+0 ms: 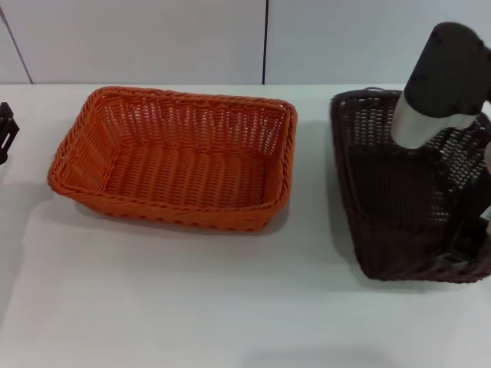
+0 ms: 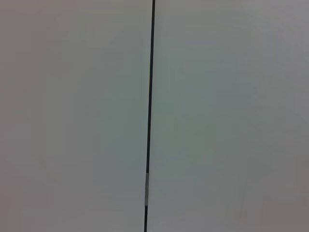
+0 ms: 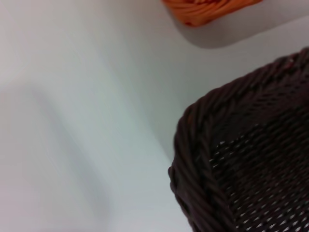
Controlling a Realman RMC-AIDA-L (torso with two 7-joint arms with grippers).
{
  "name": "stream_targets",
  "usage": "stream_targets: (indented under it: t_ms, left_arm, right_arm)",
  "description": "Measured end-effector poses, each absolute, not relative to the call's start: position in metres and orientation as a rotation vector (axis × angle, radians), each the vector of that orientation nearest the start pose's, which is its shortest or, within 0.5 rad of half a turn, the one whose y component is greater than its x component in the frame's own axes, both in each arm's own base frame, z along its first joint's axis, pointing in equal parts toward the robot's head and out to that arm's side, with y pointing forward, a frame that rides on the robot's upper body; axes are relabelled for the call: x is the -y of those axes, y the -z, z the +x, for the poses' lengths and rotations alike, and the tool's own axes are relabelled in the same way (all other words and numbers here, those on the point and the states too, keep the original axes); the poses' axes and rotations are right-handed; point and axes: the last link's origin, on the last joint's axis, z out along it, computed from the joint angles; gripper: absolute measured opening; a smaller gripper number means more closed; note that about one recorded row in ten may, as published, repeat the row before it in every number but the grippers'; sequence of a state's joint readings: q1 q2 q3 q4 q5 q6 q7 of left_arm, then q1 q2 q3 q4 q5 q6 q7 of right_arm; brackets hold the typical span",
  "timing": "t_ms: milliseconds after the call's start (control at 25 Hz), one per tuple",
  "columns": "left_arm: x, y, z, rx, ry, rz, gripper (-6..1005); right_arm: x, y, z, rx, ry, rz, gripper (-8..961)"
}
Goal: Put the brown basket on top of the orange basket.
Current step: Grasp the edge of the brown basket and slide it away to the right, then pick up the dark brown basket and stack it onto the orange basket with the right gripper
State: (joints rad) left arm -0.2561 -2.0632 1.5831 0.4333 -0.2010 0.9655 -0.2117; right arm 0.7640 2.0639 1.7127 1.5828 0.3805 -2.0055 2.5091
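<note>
The orange basket point(image 1: 176, 157) stands on the white table point(image 1: 192, 307), left of centre, with nothing in it. The brown basket point(image 1: 395, 192) is to its right, a gap of bare table between them. My right arm point(image 1: 441, 84) reaches down over the brown basket, and my right gripper point(image 1: 460, 253) is at the basket's near right corner, by the rim. The right wrist view shows a corner of the brown basket point(image 3: 251, 159) close up and an edge of the orange basket point(image 3: 207, 9) beyond it. My left gripper point(image 1: 4, 132) is parked at the table's far left edge.
A pale wall with a dark vertical seam point(image 1: 265, 42) stands behind the table. The left wrist view shows only that wall and the seam point(image 2: 149, 116). The table's front is bare white surface.
</note>
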Motion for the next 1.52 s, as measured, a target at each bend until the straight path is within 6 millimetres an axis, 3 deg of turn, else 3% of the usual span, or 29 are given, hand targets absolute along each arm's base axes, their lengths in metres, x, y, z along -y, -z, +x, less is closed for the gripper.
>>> stream_targets:
  t_ms: [360,720,1080,1280,1520]
  left_arm:
    - [-0.329,-0.037,-0.354,0.592,0.667,-1.435,801]
    - [-0.328,-0.037,-0.355,0.594,0.665,-1.431,801]
    - [-0.329,-0.038,-0.356,0.593,0.663,-1.43,801]
    - [-0.328,-0.038,-0.356,0.595,0.663,-1.43,800]
    - [-0.327,-0.038,-0.357,0.61,0.677,-1.423,800]
  right_arm:
    - [-0.329,-0.056,0.107,-0.522,0.945,-2.534,159]
    - [-0.329,-0.069,0.081,-0.396,0.912,-2.462,159]
    - [-0.324,-0.057,0.048,-0.065,0.921,-2.443,160]
    - [-0.326,-0.041,0.042,0.191,0.882,-2.378,159]
    - [-0.332,-0.033,0.039,0.301,0.843,-2.341,159]
